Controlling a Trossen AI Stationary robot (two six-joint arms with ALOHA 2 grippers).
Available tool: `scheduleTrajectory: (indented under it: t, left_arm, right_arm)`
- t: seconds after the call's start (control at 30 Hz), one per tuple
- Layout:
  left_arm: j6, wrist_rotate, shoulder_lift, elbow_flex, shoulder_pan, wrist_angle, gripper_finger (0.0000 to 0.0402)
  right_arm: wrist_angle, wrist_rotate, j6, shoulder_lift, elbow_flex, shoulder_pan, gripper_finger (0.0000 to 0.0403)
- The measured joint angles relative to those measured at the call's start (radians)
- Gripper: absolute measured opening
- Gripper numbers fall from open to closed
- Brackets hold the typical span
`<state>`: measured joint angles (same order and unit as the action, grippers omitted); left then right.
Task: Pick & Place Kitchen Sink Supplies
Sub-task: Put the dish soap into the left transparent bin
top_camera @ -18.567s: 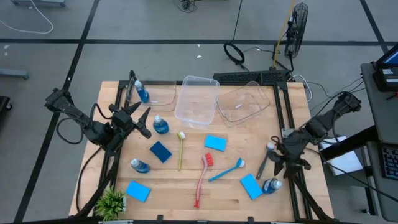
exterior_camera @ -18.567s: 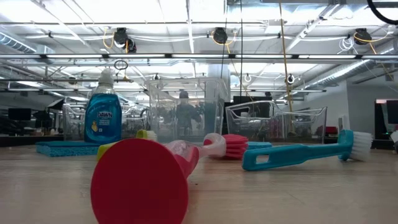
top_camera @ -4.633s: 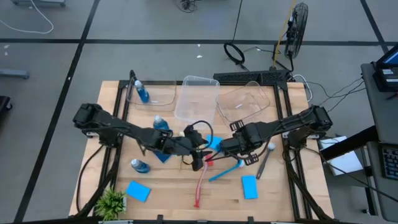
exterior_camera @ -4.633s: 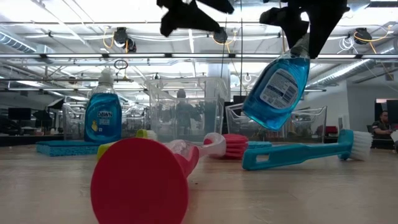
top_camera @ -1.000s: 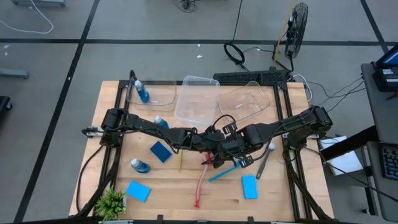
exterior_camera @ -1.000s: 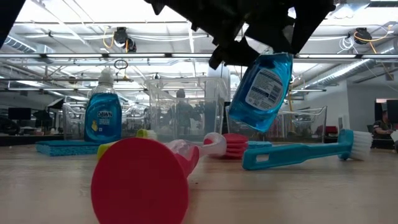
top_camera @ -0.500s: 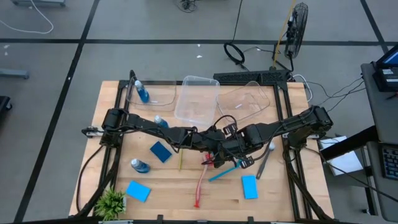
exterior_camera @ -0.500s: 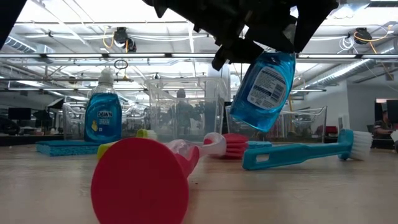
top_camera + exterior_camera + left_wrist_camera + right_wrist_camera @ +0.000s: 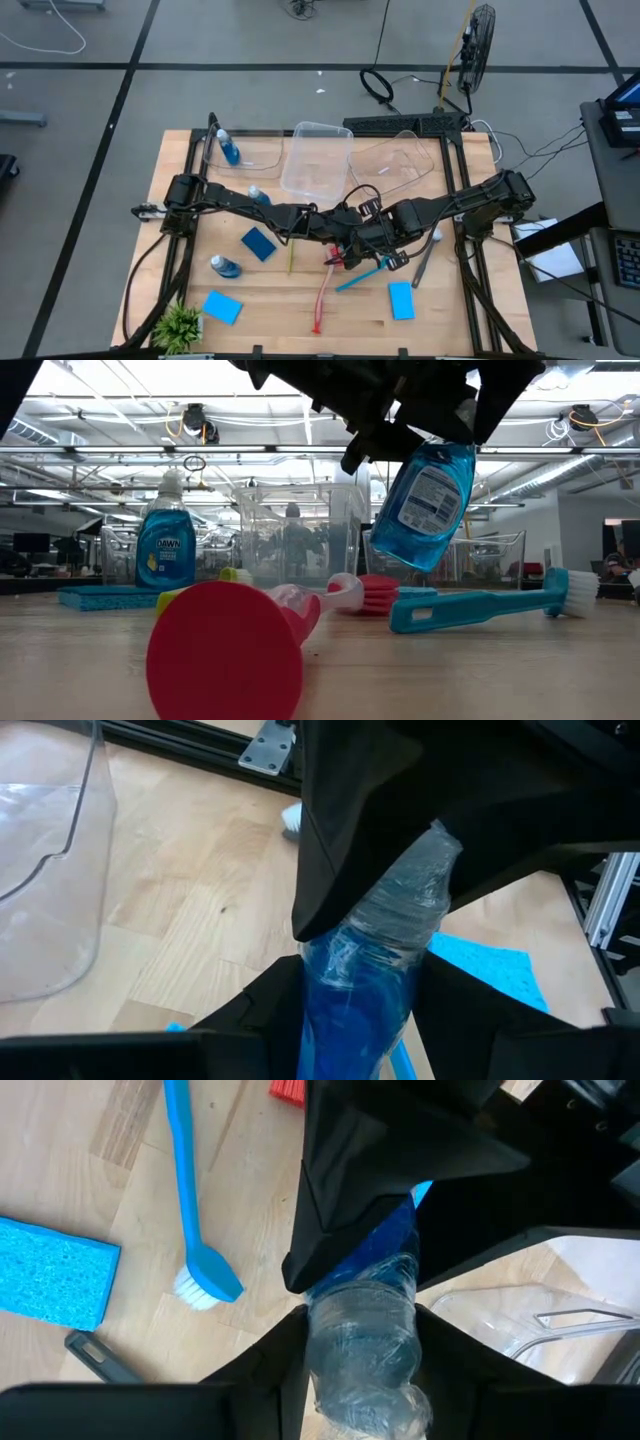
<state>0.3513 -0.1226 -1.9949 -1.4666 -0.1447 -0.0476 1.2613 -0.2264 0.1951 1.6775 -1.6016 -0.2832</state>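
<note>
Wooden table [image 9: 270,300] — blue sponges [image 9: 221,307], dish brushes [image 9: 320,296], soap bottles [image 9: 224,266], clear tubs [image 9: 316,160], small plant [image 9: 179,325].

You have four soap bottles: one in the far tub [image 9: 228,148], one by the left arm [image 9: 255,194], one near the front [image 9: 224,265], one held aloft [image 9: 430,503]. Count four sponges: dark blue [image 9: 258,243], mid-table light blue, front-left [image 9: 221,307], front-right [image 9: 402,299]. Four brushes: yellow-green [image 9: 290,256], red [image 9: 323,297], blue [image 9: 361,273], grey [image 9: 423,260]. Three clear tubs, one plant [image 9: 178,326].

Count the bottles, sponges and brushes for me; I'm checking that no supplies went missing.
Bottles: 4, one held by left gripper and right gripper
Sponges: 4
Brushes: 4
Total: 12
</note>
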Motion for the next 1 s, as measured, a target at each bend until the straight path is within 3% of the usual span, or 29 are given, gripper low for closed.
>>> scheduleTrajectory:
  t: [0.43,0.7,1.0]
  left_arm:
    - [0.006,-0.005,0.0,0.0,0.0,0.003,0.016]
    - [0.009,-0.024,0.001,0.0,0.001,0.017,0.016]
    - [0.018,-0.014,0.001,-0.001,0.0,0.041,0.0158]
  right_arm:
    - [0.009,-0.011,-0.007,0.0,0.0,0.0,0.0146]
    - [0.06,-0.091,-0.064,0.0,0.0,0.0,0.0169]
    - [0.124,-0.099,-0.094,-0.001,0.0,0.001,0.0184]
